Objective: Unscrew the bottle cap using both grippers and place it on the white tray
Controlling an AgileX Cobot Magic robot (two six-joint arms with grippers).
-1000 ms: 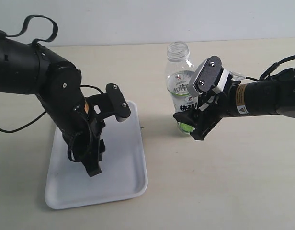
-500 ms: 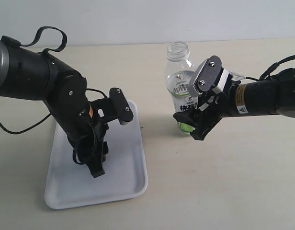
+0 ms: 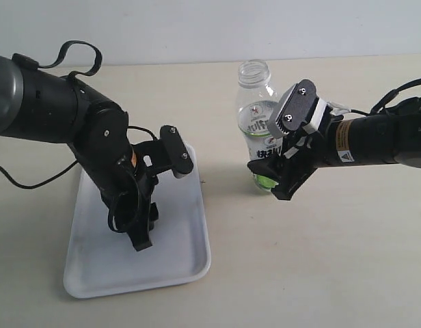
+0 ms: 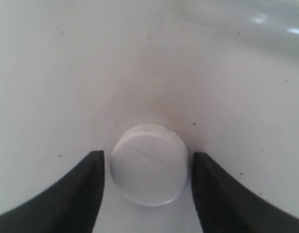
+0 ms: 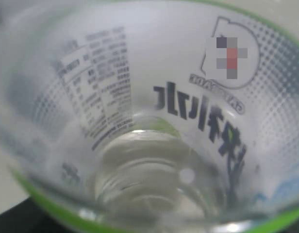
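Observation:
The small white bottle cap [image 4: 148,170] lies flat on the white tray [image 4: 67,73]. My all-dark left gripper [image 4: 147,154] points down over it, open, one finger on each side with a thin gap to the cap. In the exterior view this gripper [image 3: 142,238] stands on the tray [image 3: 176,266] and hides the cap. The clear bottle [image 3: 255,102] stands upright and capless, its threaded neck bare. My right gripper [image 3: 275,167], with the grey screwed plate, is shut on the bottle's lower body. The bottle's label [image 5: 203,111] fills the right wrist view.
The tray lies on a beige tabletop [image 3: 320,260] at the left. A black cable [image 3: 74,51] loops over the left arm. A pale wall runs along the table's far edge.
The left arm has swung slightly to the right over the tray, its fingertips staying low. The right gripper and the bottle have not moved.

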